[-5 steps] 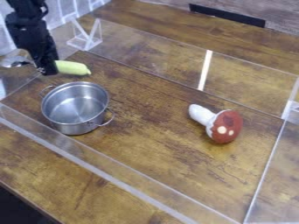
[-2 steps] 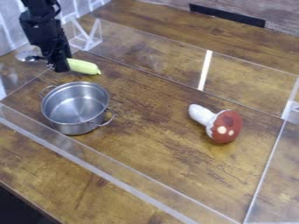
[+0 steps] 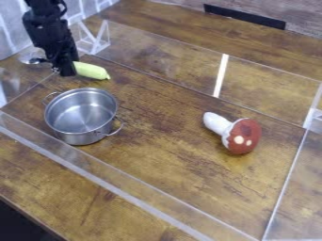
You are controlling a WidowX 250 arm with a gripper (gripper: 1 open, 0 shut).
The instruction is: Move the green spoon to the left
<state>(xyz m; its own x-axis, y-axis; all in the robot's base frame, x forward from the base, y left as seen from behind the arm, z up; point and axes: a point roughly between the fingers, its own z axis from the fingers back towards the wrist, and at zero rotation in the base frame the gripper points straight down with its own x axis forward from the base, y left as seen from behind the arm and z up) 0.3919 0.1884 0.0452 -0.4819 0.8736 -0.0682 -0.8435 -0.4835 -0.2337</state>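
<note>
Now the spoon was on the move! The black gripper [image 3: 63, 72], up in the far left corner of the view, had its fingers closed down, apparently pinching the green spoon [image 3: 89, 71] around its neck. Pale handle poked out on one side, metal bowl on the other, just beyond the steel pot [image 3: 82, 116]. And look at that shift: over the last second, spoon and fingertips had slid together a little toward the picture's right, slowing to a creep at the end. That spoke for a working grip, though whether the spoon was lifted or dragging on the wooden table [image 3: 158, 193] was impossible to tell. Did it count as leftward? That hung on whose left was meant; across the picture, it had gone the other way. The toy mushroom [image 3: 235, 133] hadn't budged.
</note>
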